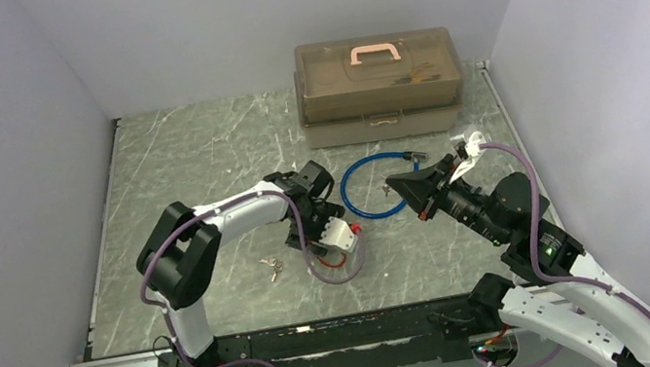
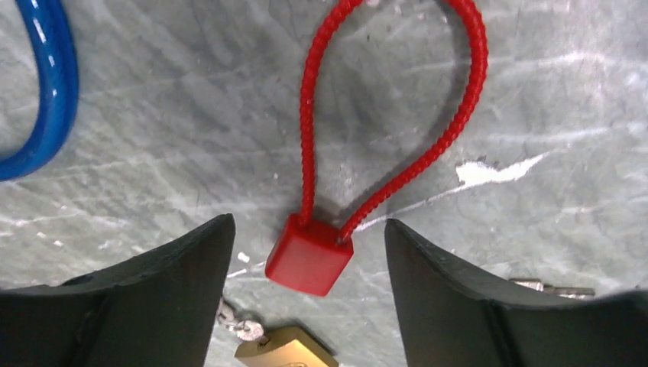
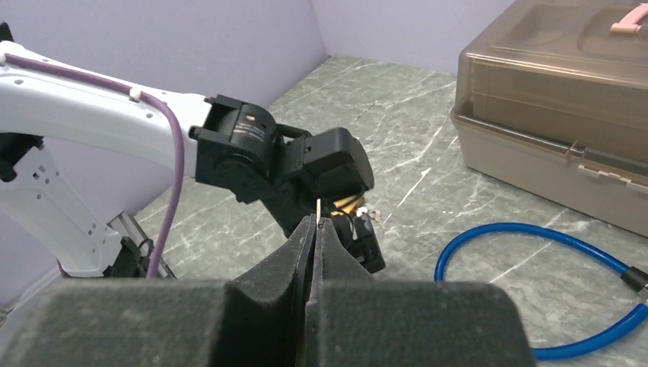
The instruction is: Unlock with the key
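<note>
Red plastic is what you have lined up. The red cable lock [image 2: 308, 264] lies on the marble table [image 2: 550, 84] at lower centre of the left wrist view. Its cube body sits between the left gripper's [image 2: 306, 228] spread fingers, and neither finger touches it. The lock's long axis runs bottom to top of that frame, body low and loop high. Both cable ends are seated in the body, so nothing is unlocked yet.

Your right gripper [image 3: 315, 229] is pinched tight on a thin metal sliver, by the look of it the key [image 3: 318, 208]. It points straight up the right wrist frame, toward the left arm. Left to do, I judge: steady the lock, insert, turn. No keyhole is visible.
</note>
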`<move>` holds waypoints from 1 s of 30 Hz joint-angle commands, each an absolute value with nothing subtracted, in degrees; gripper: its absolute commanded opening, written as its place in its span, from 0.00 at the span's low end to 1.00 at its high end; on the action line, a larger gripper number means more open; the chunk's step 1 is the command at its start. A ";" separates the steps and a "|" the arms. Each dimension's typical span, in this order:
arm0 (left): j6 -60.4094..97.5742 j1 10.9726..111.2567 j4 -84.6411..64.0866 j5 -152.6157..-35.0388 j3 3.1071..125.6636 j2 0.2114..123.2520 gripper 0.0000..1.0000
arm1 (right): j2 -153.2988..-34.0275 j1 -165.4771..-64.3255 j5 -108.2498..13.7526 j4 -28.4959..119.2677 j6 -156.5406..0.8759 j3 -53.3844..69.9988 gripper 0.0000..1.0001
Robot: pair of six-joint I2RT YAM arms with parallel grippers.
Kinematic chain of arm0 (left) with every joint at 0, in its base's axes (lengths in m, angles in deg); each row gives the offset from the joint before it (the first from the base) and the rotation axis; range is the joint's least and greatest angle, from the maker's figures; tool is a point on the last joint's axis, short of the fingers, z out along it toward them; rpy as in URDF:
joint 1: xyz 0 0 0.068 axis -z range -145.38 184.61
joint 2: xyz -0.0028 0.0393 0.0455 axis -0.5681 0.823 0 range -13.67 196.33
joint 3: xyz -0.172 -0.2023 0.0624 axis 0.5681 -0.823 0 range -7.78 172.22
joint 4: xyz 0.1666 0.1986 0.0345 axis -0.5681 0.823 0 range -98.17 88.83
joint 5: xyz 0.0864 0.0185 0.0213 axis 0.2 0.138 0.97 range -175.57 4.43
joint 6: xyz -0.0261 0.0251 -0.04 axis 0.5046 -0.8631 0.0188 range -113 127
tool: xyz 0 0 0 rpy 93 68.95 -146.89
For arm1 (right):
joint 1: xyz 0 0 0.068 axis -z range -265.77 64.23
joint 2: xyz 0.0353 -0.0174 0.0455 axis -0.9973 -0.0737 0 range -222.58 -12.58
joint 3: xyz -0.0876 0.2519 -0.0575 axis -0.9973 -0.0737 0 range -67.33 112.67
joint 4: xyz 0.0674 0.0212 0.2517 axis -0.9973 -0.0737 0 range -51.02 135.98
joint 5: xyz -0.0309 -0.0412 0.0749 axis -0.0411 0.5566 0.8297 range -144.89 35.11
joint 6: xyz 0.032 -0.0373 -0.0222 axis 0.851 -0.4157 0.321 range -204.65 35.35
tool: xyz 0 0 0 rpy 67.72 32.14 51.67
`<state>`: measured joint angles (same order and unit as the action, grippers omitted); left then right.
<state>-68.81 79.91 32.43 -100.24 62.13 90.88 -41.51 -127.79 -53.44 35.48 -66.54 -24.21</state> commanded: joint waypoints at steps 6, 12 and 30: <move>-47.51 81.41 34.60 -94.98 69.57 97.34 0.60 | -43.89 -127.44 -54.72 36.69 -67.32 -19.86 0.00; -25.79 80.09 42.39 -96.47 79.42 102.84 0.53 | -44.76 -127.35 -54.76 36.17 -67.60 -18.40 0.00; -13.31 66.29 46.38 -123.64 86.72 97.81 0.66 | -45.69 -127.26 -54.75 37.47 -67.54 -18.27 0.00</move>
<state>-3.43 65.77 44.93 -127.94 81.53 106.42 -45.47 -127.47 -53.61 35.28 -67.11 -19.58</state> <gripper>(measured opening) 0.661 0.008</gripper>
